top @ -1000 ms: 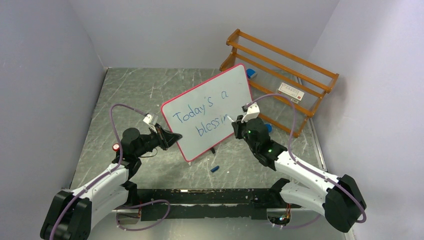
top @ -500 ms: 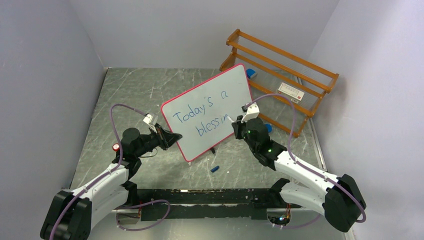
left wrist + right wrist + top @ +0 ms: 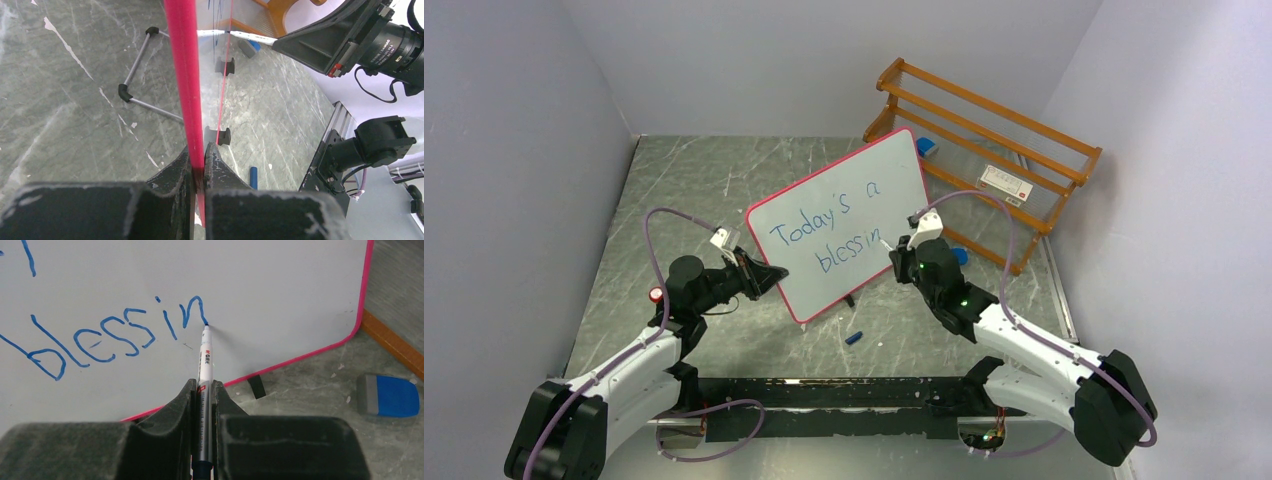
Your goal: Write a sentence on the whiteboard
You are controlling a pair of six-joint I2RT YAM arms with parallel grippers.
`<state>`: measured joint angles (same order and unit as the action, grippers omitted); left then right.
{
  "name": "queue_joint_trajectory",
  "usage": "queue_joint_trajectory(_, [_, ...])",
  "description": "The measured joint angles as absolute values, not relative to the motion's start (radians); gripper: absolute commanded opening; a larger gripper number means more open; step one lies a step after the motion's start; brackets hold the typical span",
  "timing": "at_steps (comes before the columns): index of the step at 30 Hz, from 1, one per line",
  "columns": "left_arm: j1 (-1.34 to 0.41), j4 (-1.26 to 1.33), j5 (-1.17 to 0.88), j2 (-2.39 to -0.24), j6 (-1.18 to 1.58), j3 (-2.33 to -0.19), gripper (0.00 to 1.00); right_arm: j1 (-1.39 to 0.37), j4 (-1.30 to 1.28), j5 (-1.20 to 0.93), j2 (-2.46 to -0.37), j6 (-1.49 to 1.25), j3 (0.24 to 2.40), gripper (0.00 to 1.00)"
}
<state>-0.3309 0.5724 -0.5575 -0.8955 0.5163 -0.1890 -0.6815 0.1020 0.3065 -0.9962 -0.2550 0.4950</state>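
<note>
The whiteboard (image 3: 864, 190), white with a pink-red rim, stands tilted on the table. Its sentence (image 3: 829, 232) in blue marker reads "Today's a blessin" in the top view, and "blessin" (image 3: 115, 335) shows in the right wrist view. My left gripper (image 3: 776, 272) is shut on the whiteboard's rim (image 3: 186, 75) at its lower left edge, seen edge-on in the left wrist view. My right gripper (image 3: 894, 250) is shut on a white marker (image 3: 205, 360), whose blue tip touches the board at the end of the "n".
An orange wooden rack (image 3: 984, 150) stands at the back right behind the board. A blue eraser (image 3: 389, 395) lies on the table beside the board's right corner. A blue marker cap (image 3: 854, 337) lies in front of the board. Grey walls close in both sides.
The right gripper with the marker has shifted slightly down along the board at the end of "blessin". The left arm and the board have not moved.
</note>
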Motion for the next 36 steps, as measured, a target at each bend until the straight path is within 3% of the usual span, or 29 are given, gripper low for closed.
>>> queue_joint_trajectory(36, [-0.331,0.572,-0.557,-0.896,0.517,-0.189,0.05,-0.621,0.186,0.306,-1.019,-0.246,0.49,0.0])
